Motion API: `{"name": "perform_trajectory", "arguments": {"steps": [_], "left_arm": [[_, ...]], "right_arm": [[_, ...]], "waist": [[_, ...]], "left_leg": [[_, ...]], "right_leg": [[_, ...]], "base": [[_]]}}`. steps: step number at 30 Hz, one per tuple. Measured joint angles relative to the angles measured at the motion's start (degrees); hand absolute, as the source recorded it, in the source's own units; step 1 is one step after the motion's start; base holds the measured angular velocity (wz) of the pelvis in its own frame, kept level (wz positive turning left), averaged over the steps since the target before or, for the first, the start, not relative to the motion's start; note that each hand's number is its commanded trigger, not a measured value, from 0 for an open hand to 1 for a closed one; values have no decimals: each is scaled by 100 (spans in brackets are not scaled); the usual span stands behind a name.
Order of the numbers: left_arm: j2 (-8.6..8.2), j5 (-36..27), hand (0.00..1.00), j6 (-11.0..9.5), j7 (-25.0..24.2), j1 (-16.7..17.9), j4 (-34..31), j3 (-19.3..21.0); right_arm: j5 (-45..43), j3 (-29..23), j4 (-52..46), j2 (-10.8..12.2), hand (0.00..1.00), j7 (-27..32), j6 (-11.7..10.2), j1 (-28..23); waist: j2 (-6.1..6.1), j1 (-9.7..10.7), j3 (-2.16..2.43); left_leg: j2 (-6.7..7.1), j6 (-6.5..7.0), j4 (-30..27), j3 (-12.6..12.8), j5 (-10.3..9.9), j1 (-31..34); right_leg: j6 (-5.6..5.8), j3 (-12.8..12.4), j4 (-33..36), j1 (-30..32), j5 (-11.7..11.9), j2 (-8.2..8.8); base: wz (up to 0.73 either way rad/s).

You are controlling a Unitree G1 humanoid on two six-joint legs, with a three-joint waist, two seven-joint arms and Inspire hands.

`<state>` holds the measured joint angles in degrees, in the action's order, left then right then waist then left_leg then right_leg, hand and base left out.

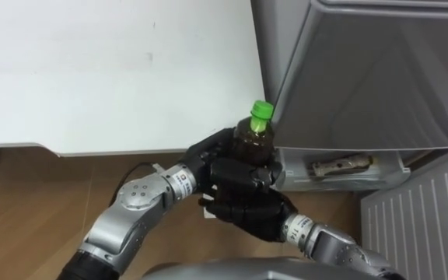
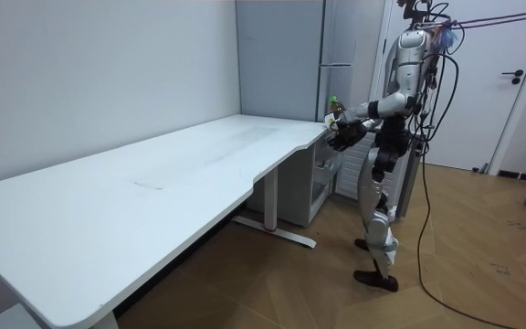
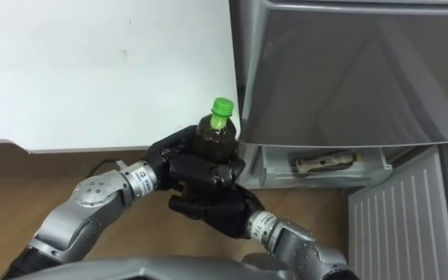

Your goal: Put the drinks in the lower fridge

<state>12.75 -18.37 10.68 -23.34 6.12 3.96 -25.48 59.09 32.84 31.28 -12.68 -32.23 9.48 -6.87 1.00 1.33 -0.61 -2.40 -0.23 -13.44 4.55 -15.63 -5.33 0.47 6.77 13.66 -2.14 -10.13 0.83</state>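
Left hand [image 1: 207, 158] is curled round the tea bottle [image 1: 255, 142], held upright in front of the robot, between the white desk [image 1: 115, 78] corner and the grey fridge [image 1: 379, 78]. Green cap [image 1: 262, 111] and shoulder stick out above the fingers.

Likely thin smooth plastic: full, moderate weight, slippery, dents if squeezed. Best gripped mid-body.

Clear door bin [image 1: 387, 173] sits just beside it.

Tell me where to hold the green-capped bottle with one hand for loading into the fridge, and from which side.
Grip the bottle round its straight brown body, below the shoulder, not the narrow green cap. It stands upright, so wrap from the side; coming from the robot's left probably keeps the fridge side free. The left hand curls round that part.
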Motion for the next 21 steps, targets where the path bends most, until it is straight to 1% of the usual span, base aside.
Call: {"name": "perform_trajectory", "arguments": {"steps": [3,4,6,12,13,15,16,17,18,21], "left_arm": [[50,4,100,40,3,0,0,-1],[52,1,100,93,6,0,0,0],[47,0,100,132,10,-1,0,5],[26,-13,100,207,8,-11,-1,-34],[25,-8,80,209,10,-11,-1,-49],[23,-9,55,232,10,-10,-1,-54],[18,-11,31,258,10,-11,-1,-61],[11,-10,5,269,13,-11,-1,-64],[6,-15,0,275,14,-11,-1,-63],[4,-18,0,275,15,-11,-1,-61]], "right_arm": [[76,132,-17,-58,100,15,-2,0],[84,174,-15,-66,100,35,-2,0],[83,202,-16,-74,100,36,-2,0],[83,307,-10,-114,100,47,-23,0],[83,314,-5,-115,100,47,-23,0],[82,342,-3,-124,100,47,-31,-2],[82,360,6,-131,100,47,-50,-7],[82,365,13,-131,100,49,-60,-10],[83,365,14,-131,100,49,-74,-20],[83,364,14,-136,100,42,-90,-34]], "waist": [[26,0,-10],[40,1,-18],[58,-2,-23],[32,2,-16],[20,4,-8],[-3,17,6],[-23,27,17],[-32,29,22],[-48,35,23],[-75,58,16]], "left_leg": [[0,0,5,3,0,-25],[0,0,5,2,0,-38],[0,0,4,2,0,-40],[-2,0,9,-4,0,-38],[-3,0,12,-4,0,-37],[-3,0,19,-4,0,-37],[-3,0,23,-4,0,-39],[-3,0,24,-4,0,-40],[-3,0,25,-4,0,-41],[-3,0,29,-3,0,-43]], "right_leg": [[0,-10,-2,-24,0,-4],[0,-11,-10,-44,0,-6],[1,-13,-16,-51,1,-7],[9,0,-78,-82,20,-13],[10,2,-85,-84,23,-13],[10,3,-92,-84,24,-13],[10,3,-94,-84,25,-13],[10,3,-95,-84,25,-13],[10,3,-96,-84,25,-13],[10,2,-97,-84,25,-14]], "base": [[0],[0],[0],[0],[0],[0],[0],[0],[0],[0]]}}
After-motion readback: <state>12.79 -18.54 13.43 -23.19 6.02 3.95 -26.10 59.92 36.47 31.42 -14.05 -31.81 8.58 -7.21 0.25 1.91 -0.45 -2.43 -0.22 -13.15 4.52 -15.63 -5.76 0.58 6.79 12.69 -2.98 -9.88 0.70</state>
